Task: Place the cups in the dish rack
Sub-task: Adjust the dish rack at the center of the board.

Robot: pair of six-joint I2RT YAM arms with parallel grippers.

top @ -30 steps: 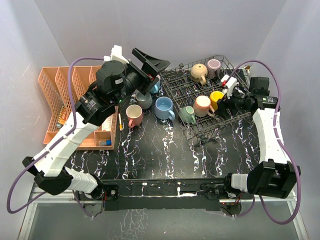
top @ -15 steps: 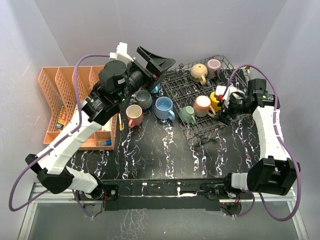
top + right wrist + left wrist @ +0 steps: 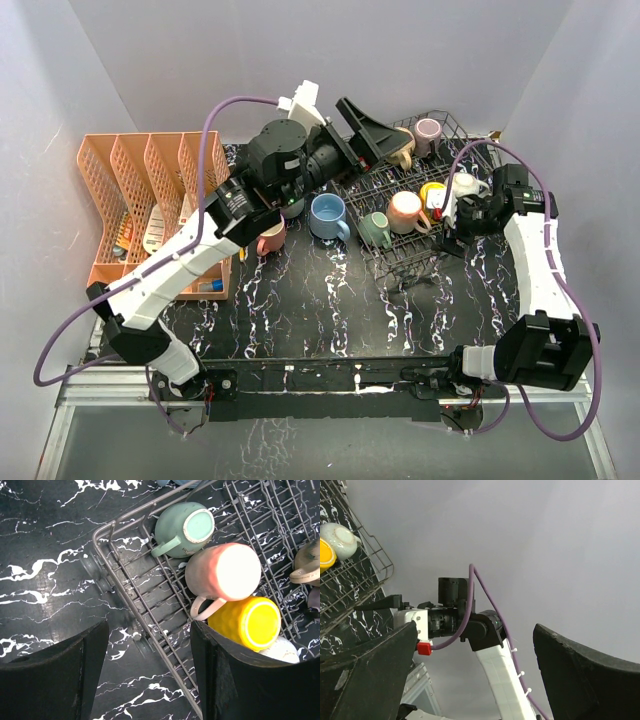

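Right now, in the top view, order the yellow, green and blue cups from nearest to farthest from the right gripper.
1. yellow cup: in the rack, right beside the right gripper.
2. green cup: in the rack, at its near left corner.
3. blue cup: on the table, left of the rack.

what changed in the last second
left tool swung right and now hangs over the dish rack at its far side, open, empty. right tool shifted slightly left and nearer, open. green cup, pink cup, yellow cup, blue cup stayed put.
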